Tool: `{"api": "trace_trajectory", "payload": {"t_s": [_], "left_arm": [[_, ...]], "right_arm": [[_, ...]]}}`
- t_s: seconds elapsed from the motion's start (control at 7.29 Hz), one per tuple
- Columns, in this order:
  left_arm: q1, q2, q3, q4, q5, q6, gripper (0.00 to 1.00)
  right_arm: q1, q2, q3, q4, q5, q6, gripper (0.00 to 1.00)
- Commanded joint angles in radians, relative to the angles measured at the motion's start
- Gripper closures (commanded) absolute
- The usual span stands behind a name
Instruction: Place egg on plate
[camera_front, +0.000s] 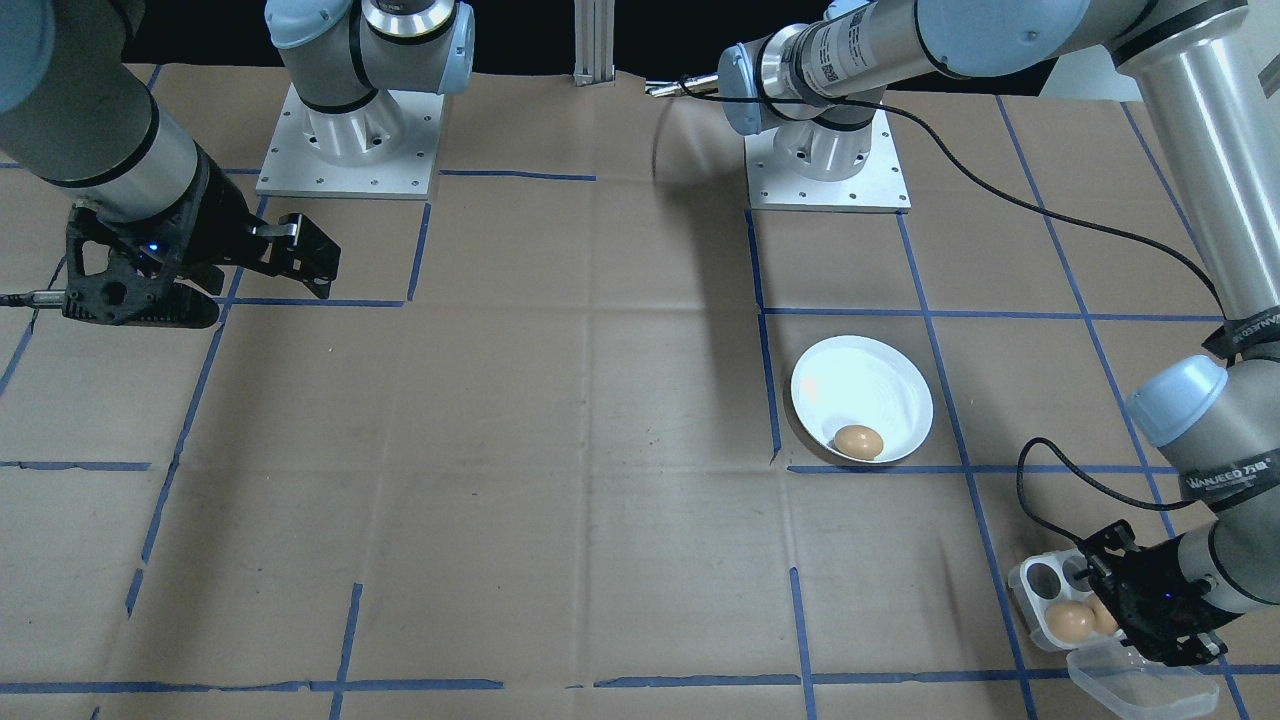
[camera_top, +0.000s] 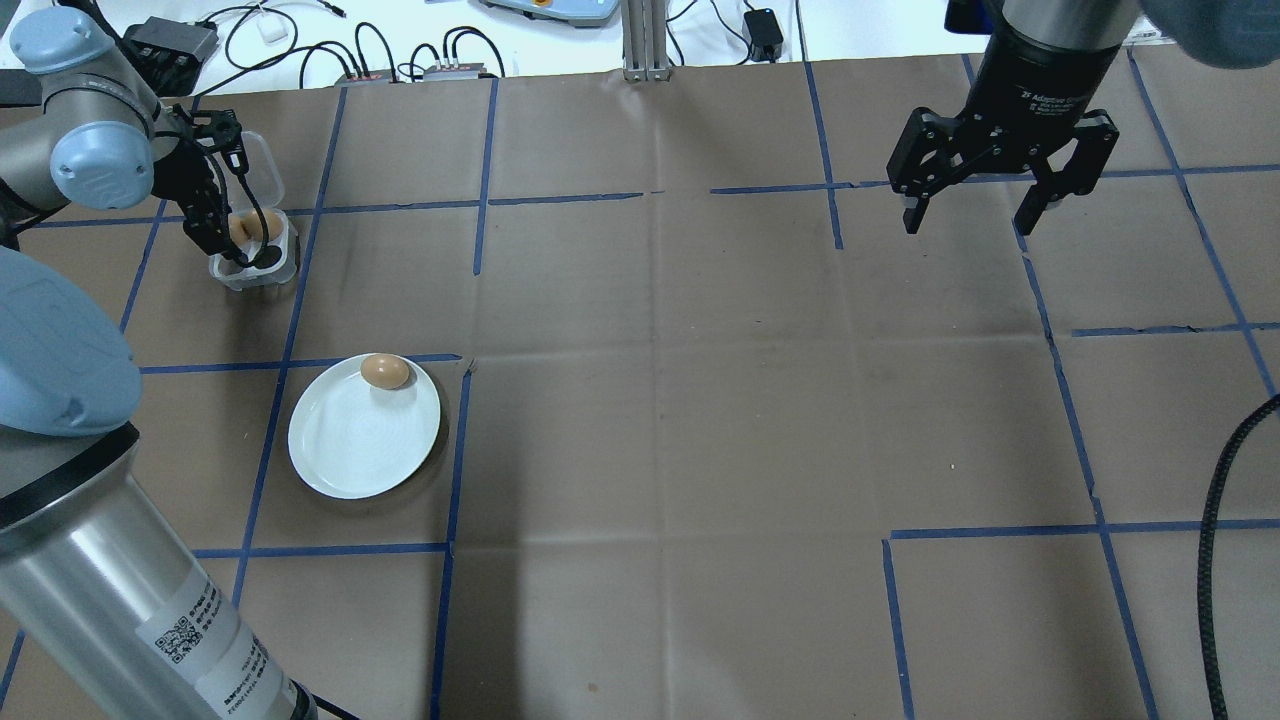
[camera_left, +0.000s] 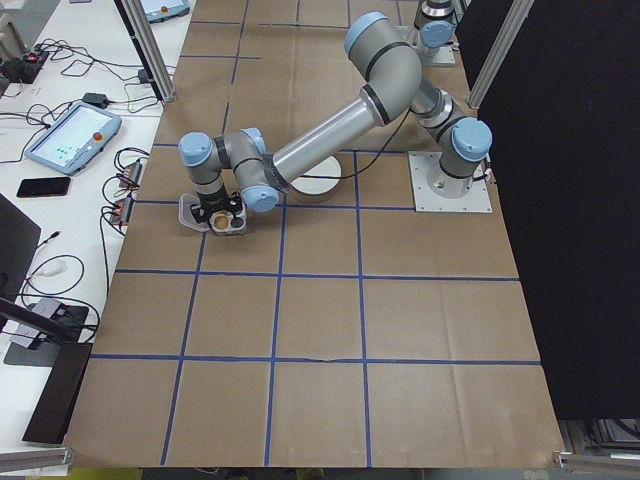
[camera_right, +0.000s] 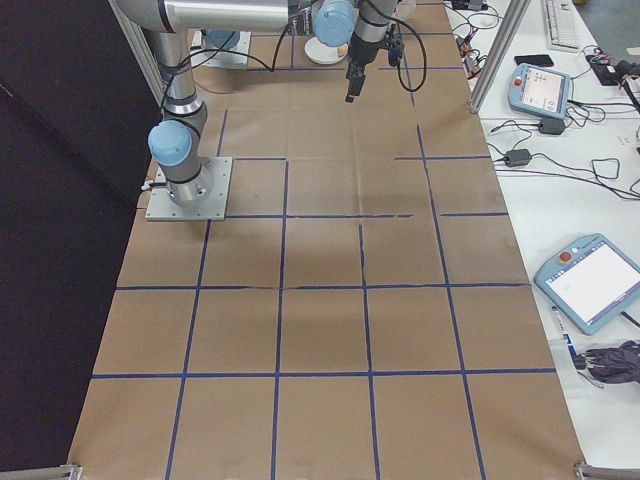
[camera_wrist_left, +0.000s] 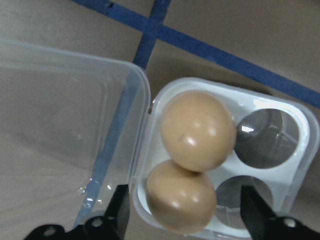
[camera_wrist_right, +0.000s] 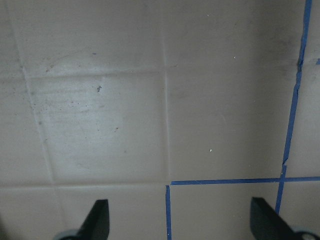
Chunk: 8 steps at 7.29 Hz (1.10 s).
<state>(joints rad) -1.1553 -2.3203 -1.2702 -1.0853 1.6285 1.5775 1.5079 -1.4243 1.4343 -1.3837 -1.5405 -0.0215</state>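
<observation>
The table (camera_top: 700, 400) carries one white plate (camera_top: 350, 450) at the overhead view's left, with one egg (camera_top: 385, 371) lying on its far rim. At upper left sits one four-hole egg tray (camera_top: 262, 262), lid open, holding two eggs (camera_wrist_left: 197, 131) side by side, two holes bare. The left gripper (camera_wrist_left: 185, 220) points down over the tray, fingers (camera_wrist_left: 122, 207) wide, straddling the nearer egg. The right gripper (camera_top: 1003, 205) hangs at upper right, fingers wide and holding nothing.
</observation>
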Motion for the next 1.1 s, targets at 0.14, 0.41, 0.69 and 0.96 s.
{"api": "trace_trajectory", "payload": {"t_s": [0.14,0.41,0.69,0.96], "left_arm": [[-0.003,0.007,0.0,0.004,0.004,-0.008,0.51],[-0.003,0.016,-0.003,0.002,0.005,-0.01,0.59],[-0.004,0.021,-0.005,0.004,0.005,-0.011,0.66],[-0.006,0.035,-0.005,0.002,0.005,-0.013,0.68]], "right_arm": [[0.0,-0.001,0.0,0.0,0.0,0.0,0.0],[0.0,-0.001,0.0,0.0,0.0,0.0,0.0],[0.0,-0.001,0.0,0.0,0.0,0.0,0.0],[0.0,-0.001,0.0,0.0,-0.001,0.0,0.0]]}}
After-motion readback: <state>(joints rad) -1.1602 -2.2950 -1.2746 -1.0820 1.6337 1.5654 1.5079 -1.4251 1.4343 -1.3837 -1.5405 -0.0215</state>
